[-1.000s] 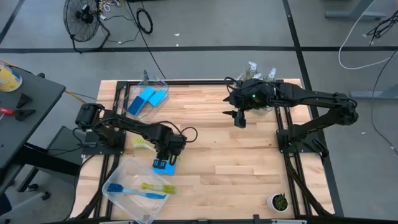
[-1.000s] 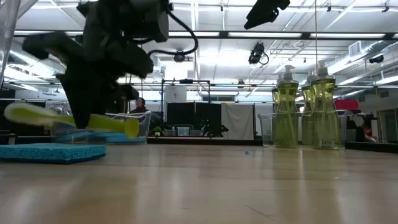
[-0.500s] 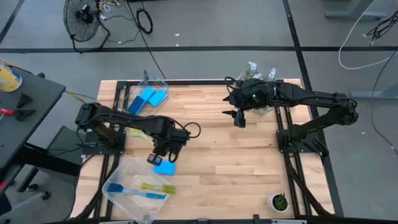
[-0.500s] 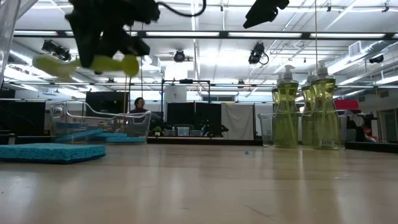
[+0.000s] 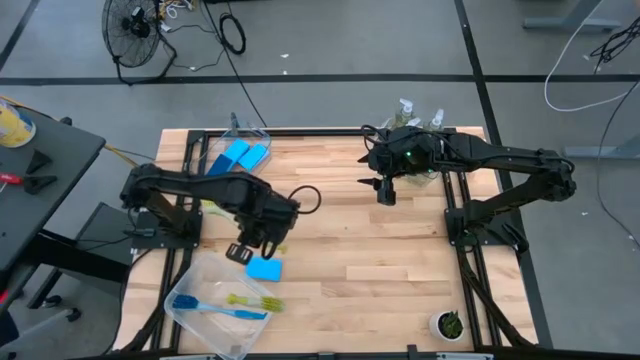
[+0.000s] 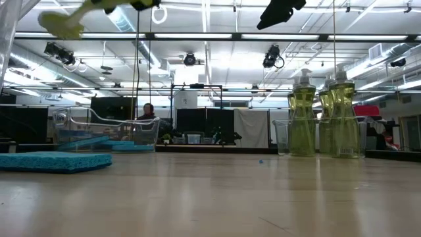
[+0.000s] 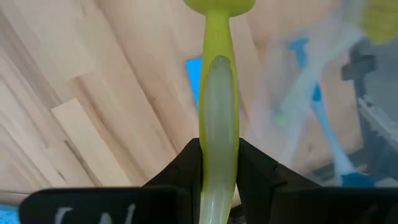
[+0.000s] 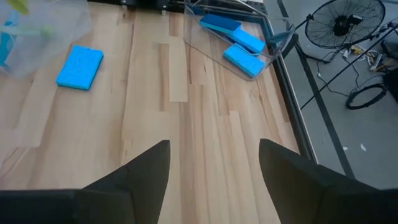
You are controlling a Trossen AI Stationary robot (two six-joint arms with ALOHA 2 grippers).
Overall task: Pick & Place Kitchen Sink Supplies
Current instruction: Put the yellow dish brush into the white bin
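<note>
My left gripper (image 5: 250, 238) hangs high over the table's near left, pointing down, shut on a yellow-green dish brush (image 7: 218, 93). The low view shows the brush's head (image 6: 62, 23) at its top left. A flat blue sponge (image 5: 264, 268) lies on the wood just below the gripper. My right gripper (image 5: 385, 190) hovers open at the far right, with nothing between its fingers. Behind it, soap bottles (image 6: 316, 115) stand in a clear bin (image 5: 420, 125). My left gripper pinches the brush's handle (image 7: 217, 146) between its two fingers, well back from the head. The fingers come from above, pointing down, and lie across the handle. The brush is lifted clear of the table and lies nearly level, its head a little lower.
A clear bin (image 5: 205, 320) at the near left holds a blue brush and a yellow-green one. Another bin (image 5: 262, 135) at the far left holds blue sponges. A small potted plant (image 5: 449, 325) stands at the near right. Bare wood lies across the middle.
My left gripper has risen straight up, still shut on the yellow-green brush, and has rolled slightly. The brush has gone from just above the table to high above it. The blue sponge stays on the table, no longer covered by the gripper.
</note>
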